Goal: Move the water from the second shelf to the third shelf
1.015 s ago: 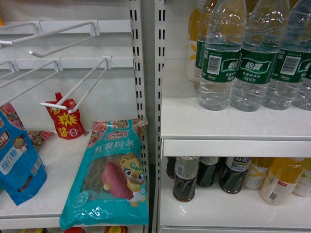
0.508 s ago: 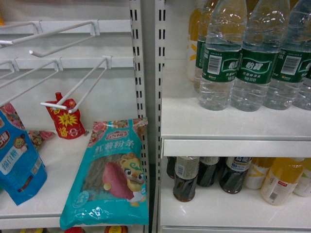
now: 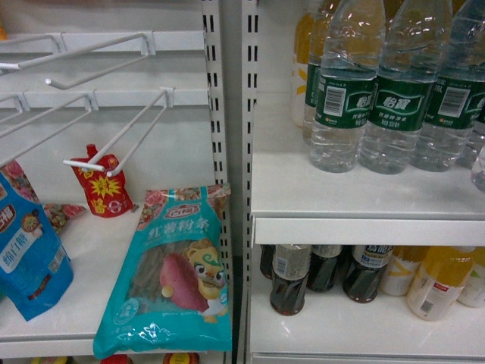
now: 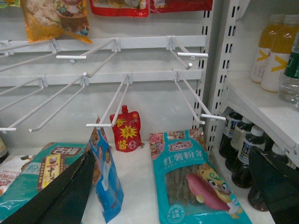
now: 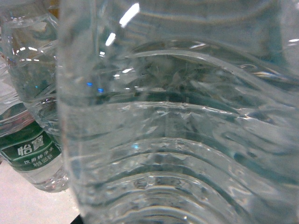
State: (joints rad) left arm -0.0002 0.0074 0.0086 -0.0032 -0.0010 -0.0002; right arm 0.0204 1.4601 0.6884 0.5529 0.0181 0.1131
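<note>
Several water bottles (image 3: 340, 95) with green labels stand on the upper right shelf (image 3: 364, 227) in the head view. One more clear bottle (image 3: 479, 165) shows partly at that view's right edge. In the right wrist view the ribbed clear body of a water bottle (image 5: 177, 140) fills the frame, right against the camera, and hides my right gripper's fingers. Another labelled bottle (image 5: 32, 149) stands behind it to the left. My left gripper (image 4: 171, 154) hangs open over the left bay with nothing between its dark fingers (image 4: 60, 196).
Dark drink bottles (image 3: 289, 279) and orange juice bottles (image 3: 439, 280) stand on the shelf below the water. The left bay holds a teal noodle packet (image 3: 174, 273), a blue bag (image 3: 30, 258), a red pouch (image 3: 101, 186) and white peg hooks (image 3: 114, 144). A slotted upright (image 3: 227, 121) divides the bays.
A clear bottle has come into the head view at the right edge beside the row of water. Nothing else has moved.
</note>
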